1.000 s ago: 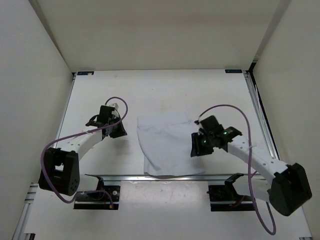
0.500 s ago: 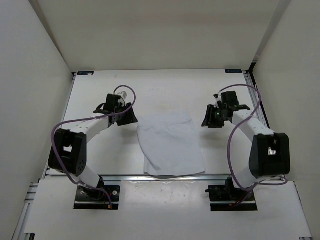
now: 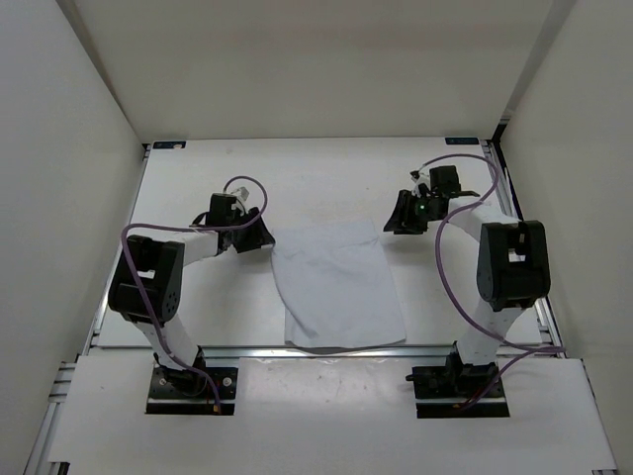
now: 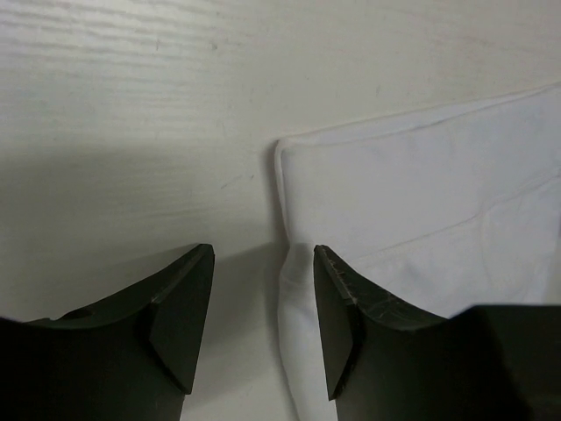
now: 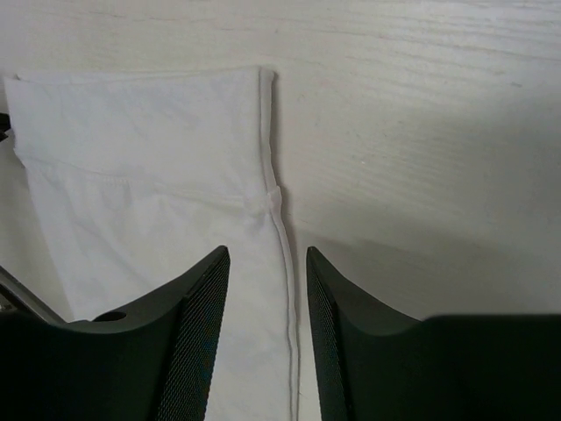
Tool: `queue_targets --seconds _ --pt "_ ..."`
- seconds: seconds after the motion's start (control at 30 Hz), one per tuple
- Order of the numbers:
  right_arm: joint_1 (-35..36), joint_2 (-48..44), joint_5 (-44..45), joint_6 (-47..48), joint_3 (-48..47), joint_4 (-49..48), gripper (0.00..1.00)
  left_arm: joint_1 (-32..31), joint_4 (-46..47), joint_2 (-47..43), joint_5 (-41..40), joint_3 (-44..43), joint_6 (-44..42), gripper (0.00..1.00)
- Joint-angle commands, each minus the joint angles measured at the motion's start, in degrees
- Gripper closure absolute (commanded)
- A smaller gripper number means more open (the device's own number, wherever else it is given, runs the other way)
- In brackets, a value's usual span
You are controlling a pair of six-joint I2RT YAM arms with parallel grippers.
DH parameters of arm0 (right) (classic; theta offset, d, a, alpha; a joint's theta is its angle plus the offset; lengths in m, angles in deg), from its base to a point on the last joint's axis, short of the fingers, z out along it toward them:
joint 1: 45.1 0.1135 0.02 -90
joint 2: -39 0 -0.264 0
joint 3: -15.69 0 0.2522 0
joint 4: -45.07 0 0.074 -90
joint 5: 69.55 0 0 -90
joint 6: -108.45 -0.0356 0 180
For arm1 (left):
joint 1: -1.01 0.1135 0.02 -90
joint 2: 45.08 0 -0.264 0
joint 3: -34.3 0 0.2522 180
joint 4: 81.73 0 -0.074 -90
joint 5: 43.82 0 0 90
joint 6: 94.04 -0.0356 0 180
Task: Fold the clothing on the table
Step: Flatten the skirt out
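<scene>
Plain white walls [image 3: 79,148] all around

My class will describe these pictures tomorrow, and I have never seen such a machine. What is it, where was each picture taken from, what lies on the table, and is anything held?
These are two robot arms bolted at the near edge of a white table. Each ends in a gripper with two black fingers. The wide picture comes from a fixed camera above and behind the arms; it shows the left gripper and the right gripper at the two far corners of a white cloth lying flat. The other two pictures come from small cameras on the wrists, so each looks past its own fingers down at a corner of the cloth. Both grippers are open, with the cloth's edge below the gap between the fingers. Nothing is held.
</scene>
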Motion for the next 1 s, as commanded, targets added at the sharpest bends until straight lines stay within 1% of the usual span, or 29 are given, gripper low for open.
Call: queue_targets --seconds 0.0,0.1,0.23,0.27,0.3,0.33,0.37,0.4,0.43,0.47,0.5,0.57,0.7,0.83,0.87,0.93,0.97 --pt "0.99 1.72 -2.92 0.18 -3.96 -1.64 0.54 0.28 7.15 1.51 3.08 -0.4 2.5 0.4" --pt "0.9 3.12 -3.09 0.62 -4.75 -0.67 0.54 -0.43 9.7 3.27 4.67 -1.19 4.43 0.45" --pt "0.46 5.14 -2.66 1.67 -6.59 0.3 0.54 -2.18 10.59 5.82 5.55 -2.77 5.93 0.45" --pt "0.29 5.41 -2.83 1.5 -7.12 1.26 0.52 -2.19 10.33 6.52 5.29 -3.3 5.93 0.47" --pt "0.29 5.76 -2.4 2.02 -7.3 1.18 0.49 -3.14 9.81 6.44 5.11 -3.39 5.58 0.5" --pt "0.29 6.2 -2.74 2.29 -7.31 1.36 0.45 -3.67 9.89 6.7 4.85 -3.56 5.32 0.57" --pt "0.37 6.47 -2.31 2.29 -7.57 1.36 0.42 -4.03 9.37 6.97 4.41 -3.74 4.71 0.68" --pt "0.37 6.73 -2.48 2.03 -7.05 1.27 0.42 -4.29 9.19 6.97 4.67 -3.74 4.61 0.75" --pt "0.37 7.17 -2.57 2.55 -7.56 1.09 0.41 -4.64 9.45 7.23 5.11 -3.83 4.7 0.89" --pt "0.46 7.78 -2.48 2.64 -7.74 1.01 0.4 -4.73 9.27 7.49 4.85 -3.66 4.44 0.98" --pt "0.46 8.05 -2.65 2.82 -8.09 1.18 0.4 -4.82 9.36 7.76 4.85 -3.65 4.7 1.0" --pt "0.73 9.54 -3.44 2.73 -8.88 1.27 0.4 -4.82 9.01 8.02 5.28 -3.39 4.53 1.0" --pt "1.42 12.36 -3.97 2.82 -9.68 0.13 0.44 -5.17 8.66 7.85 5.11 -3.48 4.79 1.0" --pt "2.3 14.55 -5.47 1.94 -9.94 -2.06 0.53 -5.88 8.48 8.2 4.67 -3.57 4.61 1.0" --pt "2.48 15.34 -6.43 1.42 -9.68 -3.46 0.57 -5.88 8.57 8.46 4.5 -3.39 4.7 1.0" --pt "2.48 16.22 -9.23 -0.86 -8.37 -7.06 0.7 -5.88 8.48 8.99 4.93 -3.65 5.23 1.0" --pt "2.57 16.83 -10.73 -2.18 -8.53 -8.04 0.79 -6.05 8.22 9.08 5.37 -3.57 5.58 1.0"
